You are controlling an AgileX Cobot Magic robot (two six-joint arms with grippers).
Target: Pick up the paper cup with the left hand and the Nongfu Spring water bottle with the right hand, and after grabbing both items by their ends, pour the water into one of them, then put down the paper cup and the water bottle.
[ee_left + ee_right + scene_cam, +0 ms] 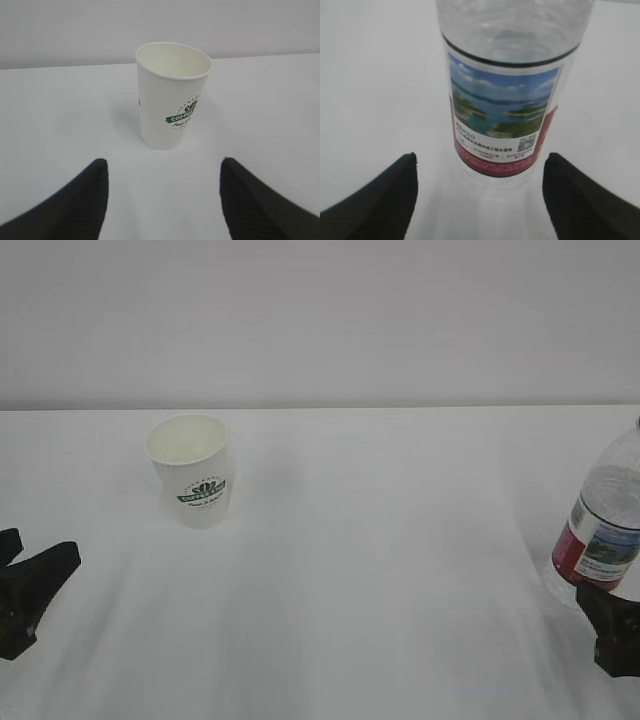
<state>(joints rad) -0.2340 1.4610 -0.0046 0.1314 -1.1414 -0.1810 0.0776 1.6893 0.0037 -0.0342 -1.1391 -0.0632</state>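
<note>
upright paper cup (172, 95) beyond open left claw (164, 197)

A white table (380, 570) meets a plain pale wall (320, 320).

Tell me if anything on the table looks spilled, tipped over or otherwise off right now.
Nothing stands out. The paper cup stands upright and looks empty inside, with no dents showing. The water bottle stands upright at the right edge of the exterior view, its top cut off by the frame. No wet patch shows on the white table.
</note>
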